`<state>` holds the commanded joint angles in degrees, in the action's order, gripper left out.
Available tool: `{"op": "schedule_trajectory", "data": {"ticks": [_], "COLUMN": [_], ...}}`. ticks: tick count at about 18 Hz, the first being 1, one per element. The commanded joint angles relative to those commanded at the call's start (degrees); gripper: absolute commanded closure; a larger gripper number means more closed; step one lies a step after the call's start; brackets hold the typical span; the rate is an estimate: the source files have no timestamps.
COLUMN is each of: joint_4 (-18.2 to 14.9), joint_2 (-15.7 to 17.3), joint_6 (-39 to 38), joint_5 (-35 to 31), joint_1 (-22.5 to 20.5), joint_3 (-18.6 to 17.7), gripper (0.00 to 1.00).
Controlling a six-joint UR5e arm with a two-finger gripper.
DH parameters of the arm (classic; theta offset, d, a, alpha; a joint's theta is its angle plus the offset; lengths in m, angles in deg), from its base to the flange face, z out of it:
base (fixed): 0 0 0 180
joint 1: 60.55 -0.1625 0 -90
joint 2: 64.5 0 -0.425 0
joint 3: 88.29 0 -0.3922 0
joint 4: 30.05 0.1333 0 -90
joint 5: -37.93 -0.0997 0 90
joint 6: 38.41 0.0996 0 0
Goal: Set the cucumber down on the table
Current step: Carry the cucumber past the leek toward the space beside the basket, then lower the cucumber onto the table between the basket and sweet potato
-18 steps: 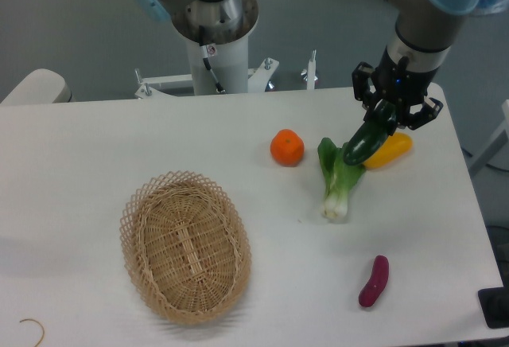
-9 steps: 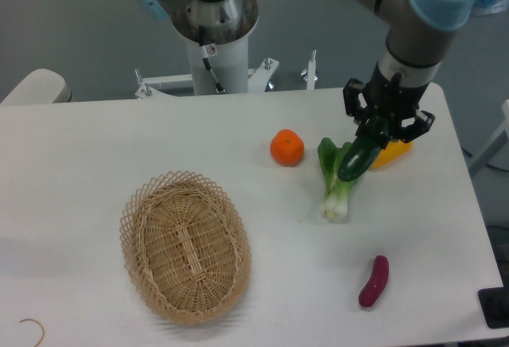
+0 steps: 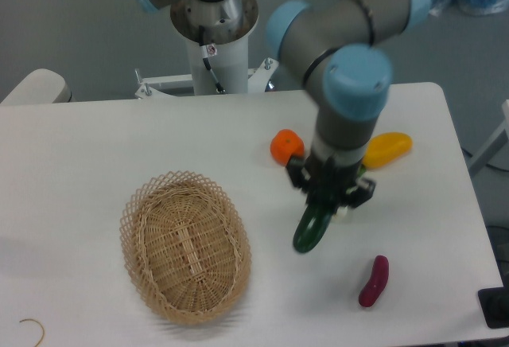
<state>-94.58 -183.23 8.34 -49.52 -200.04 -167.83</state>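
Observation:
My gripper is shut on the dark green cucumber. The cucumber hangs tilted down and to the left from the fingers, above the white table, right of the basket. Its lower end is clear of the tabletop. The gripper and wrist hide most of the bok choy behind them.
An oval wicker basket sits at the front left. An orange lies just behind the gripper, a yellow vegetable at the back right, a small purple eggplant at the front right. The robot base stands behind the table.
My gripper has carried the cucumber from the back right, near the yellow vegetable, forward and left to the table's middle, over the bok choy. The arm now covers the bok choy.

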Motion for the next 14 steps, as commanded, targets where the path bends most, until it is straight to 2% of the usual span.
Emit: {"op": "schedule_trajectory", "data": {"ticks": [4,6,9,14], "joint_4": [5.36,6.87,7.05,8.1], "joint_2": [-3.7,-4.84,-6.07,-8.89], "joint_6": [0.88,3.32,10.18,10.46], "joint_5": [-0.35,-0.61,-1.58,-1.5], "joint_1": [0.62,0.62,0.54,0.36], "joint_3": [0.17,0.09,-0.09,-0.62], "gripper": [0.53,0.53,0.53,0.53]}}
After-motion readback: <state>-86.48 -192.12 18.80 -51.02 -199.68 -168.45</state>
